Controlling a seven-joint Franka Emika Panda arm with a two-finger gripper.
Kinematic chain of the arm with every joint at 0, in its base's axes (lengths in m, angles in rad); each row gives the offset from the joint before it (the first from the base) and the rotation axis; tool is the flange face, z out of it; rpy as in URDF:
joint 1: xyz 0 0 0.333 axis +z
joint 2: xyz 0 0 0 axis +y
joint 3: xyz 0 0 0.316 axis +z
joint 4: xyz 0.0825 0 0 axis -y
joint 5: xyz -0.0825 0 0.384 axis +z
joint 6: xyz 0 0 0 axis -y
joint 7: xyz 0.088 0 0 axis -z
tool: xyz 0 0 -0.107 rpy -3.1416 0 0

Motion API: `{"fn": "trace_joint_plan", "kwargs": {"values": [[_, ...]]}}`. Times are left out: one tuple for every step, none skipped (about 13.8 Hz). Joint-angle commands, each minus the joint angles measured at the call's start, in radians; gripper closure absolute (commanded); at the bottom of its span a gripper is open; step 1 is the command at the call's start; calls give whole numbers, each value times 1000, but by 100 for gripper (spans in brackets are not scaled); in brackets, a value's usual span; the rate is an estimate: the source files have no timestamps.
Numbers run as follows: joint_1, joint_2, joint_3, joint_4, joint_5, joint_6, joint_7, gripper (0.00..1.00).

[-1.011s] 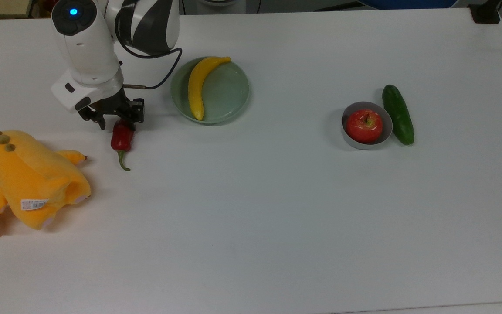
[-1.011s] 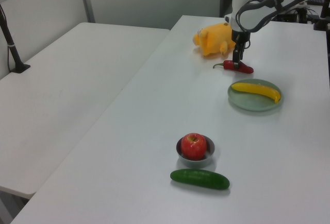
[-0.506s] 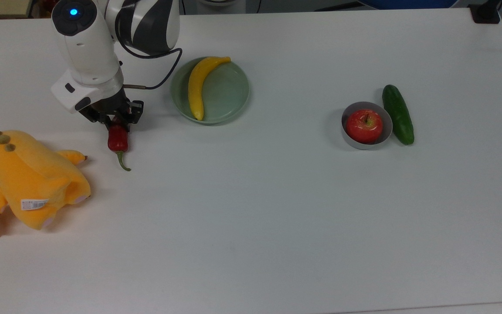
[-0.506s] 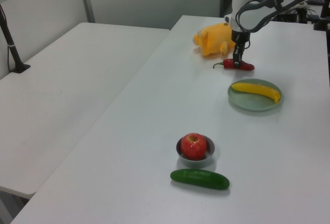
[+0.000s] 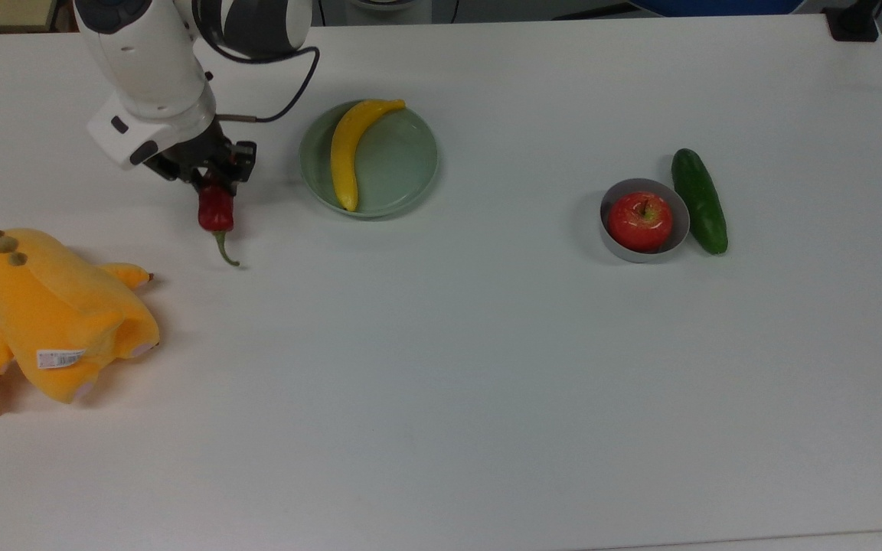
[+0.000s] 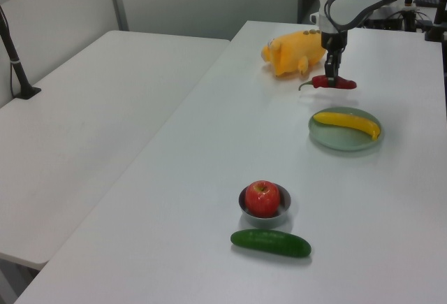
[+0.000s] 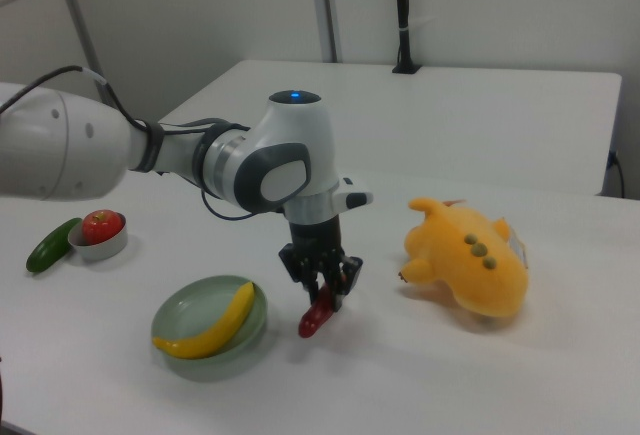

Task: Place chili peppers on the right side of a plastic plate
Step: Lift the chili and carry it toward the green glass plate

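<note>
- Top view puts the gripper point(image 5: 211, 182) just beside the plastic plate point(image 5: 403, 164), off the plate's rim on the top view's left, with its fingers clamped on the chili peppers point(image 5: 216, 213).
- The chili is one dark red pod; it hangs from the jaws with its green stem pointing away from the plate, toward the top view's bottom.
- Left view shows the chili point(image 6: 334, 82) lifted clear of the table point(image 6: 209, 178), held roughly level under the gripper point(image 6: 332, 77), beyond the plate point(image 6: 346, 140).
- Right view has the gripper point(image 7: 322, 290) pinching the chili point(image 7: 317, 319) just beside the plate point(image 7: 190, 310), on the right view's right of it; the pod tilts downward.
- A yellow banana point(image 5: 347, 145) lies in the plate, along the half nearer the gripper, its tip over the rim.
- An orange plush toy point(image 5: 54, 314) lies on the table farther from the plate than the chili, on the top view's left.
- Well apart from the plate on the top view's right, a red apple point(image 5: 640, 220) sits in a grey bowl point(image 5: 611, 229), and a dark green cucumber point(image 5: 699, 200) lies touching the bowl's far side.
</note>
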State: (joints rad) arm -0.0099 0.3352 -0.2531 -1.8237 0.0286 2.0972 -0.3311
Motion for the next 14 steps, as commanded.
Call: {"fn": "trace_joint_plan", "kwargs": {"values": [[21, -123, -6, -161, -6, -11, -14, 100], [22, -149, -5, -199, -10, -9, -16, 100], [27, -171, -3, -238, -12, -5, -16, 100], [28, -197, 0, -274, -27, -2, -17, 100], [28, -214, 0, -296, -41, -2, -17, 100], [28, -232, 0, -327, -47, -2, -32, 100], [28, -235, 0, -339, -47, 1, -42, 100], [28, -232, 0, -345, -47, 6, -42, 98], [28, -229, 0, -350, -47, 9, -42, 96], [28, -226, 2, -356, -45, 11, -42, 91], [28, -223, 2, -358, -47, 11, -39, 86], [28, -223, 2, -356, -45, 11, -37, 75], [28, -223, 2, -355, -45, 11, -34, 58], [28, -223, 2, -351, -44, 9, -31, 48]]}}
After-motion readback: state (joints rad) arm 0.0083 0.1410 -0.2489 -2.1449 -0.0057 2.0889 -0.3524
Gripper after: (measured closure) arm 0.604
